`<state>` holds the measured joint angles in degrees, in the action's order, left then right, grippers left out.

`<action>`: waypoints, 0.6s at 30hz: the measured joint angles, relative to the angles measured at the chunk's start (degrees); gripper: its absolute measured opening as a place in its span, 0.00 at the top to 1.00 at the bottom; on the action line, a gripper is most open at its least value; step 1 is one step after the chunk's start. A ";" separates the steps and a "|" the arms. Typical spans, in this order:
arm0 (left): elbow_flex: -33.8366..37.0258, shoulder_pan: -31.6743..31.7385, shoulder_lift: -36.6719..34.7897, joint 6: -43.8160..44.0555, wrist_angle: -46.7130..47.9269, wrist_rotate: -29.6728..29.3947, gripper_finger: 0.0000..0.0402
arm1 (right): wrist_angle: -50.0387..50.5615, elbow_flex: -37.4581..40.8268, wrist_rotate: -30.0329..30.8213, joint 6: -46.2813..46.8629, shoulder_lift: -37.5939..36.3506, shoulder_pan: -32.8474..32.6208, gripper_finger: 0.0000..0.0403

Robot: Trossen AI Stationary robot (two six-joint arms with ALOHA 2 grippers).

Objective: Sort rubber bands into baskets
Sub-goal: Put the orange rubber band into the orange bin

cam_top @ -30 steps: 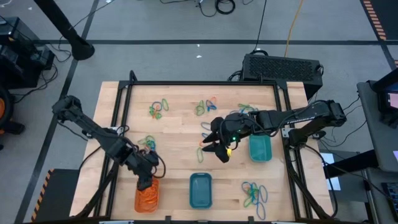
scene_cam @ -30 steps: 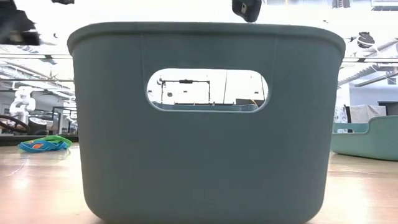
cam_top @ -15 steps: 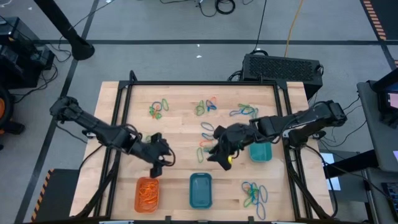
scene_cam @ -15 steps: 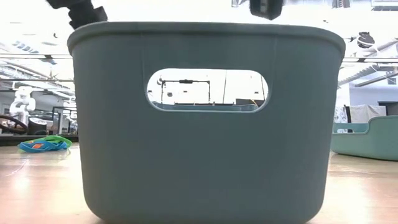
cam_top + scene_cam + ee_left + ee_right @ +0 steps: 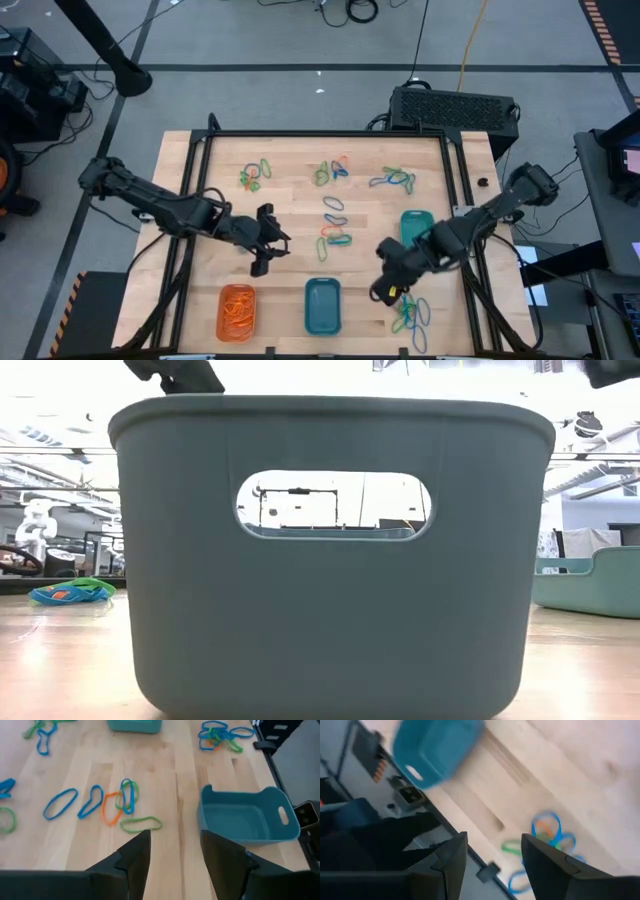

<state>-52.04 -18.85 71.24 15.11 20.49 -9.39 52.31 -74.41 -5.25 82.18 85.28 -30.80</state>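
With both grippers spread and empty, right gripper [image 5: 385, 292] may snag several tangled bands [image 5: 410, 312] at 5 o'clock; left gripper [image 5: 268, 254] hovers centre-left.

Three baskets sit on the worktop [image 5: 290, 215]: the middle basket [image 5: 322, 305] lies between one basket [image 5: 237, 311] and another [image 5: 418, 235], which stands farther back.

Bare tabletop [image 5: 290, 205] lay open between the band clusters. Three baskets stood in the way: orange [image 5: 237, 311], blue [image 5: 322, 305], green [image 5: 417, 229]. Frame rails [image 5: 196, 180] bounded the sides.
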 joint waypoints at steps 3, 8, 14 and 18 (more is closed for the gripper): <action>2.85 0.89 0.00 -0.48 -5.15 2.76 0.55 | 1.44 0.05 0.58 2.76 1.69 -2.99 0.56; 7.63 2.11 0.02 2.38 -15.83 8.27 0.55 | 0.12 2.17 1.12 4.33 4.62 -5.17 0.56; 8.62 2.22 0.02 2.84 -16.87 9.38 0.55 | -8.16 3.13 0.90 -1.65 10.38 -8.57 0.56; 8.64 2.22 0.02 3.05 -17.13 9.42 0.55 | -11.46 3.13 0.12 -4.77 14.88 -9.91 0.56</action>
<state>-43.40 -16.62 71.26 18.16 3.36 0.03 40.85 -71.29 -5.13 77.41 100.16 -40.71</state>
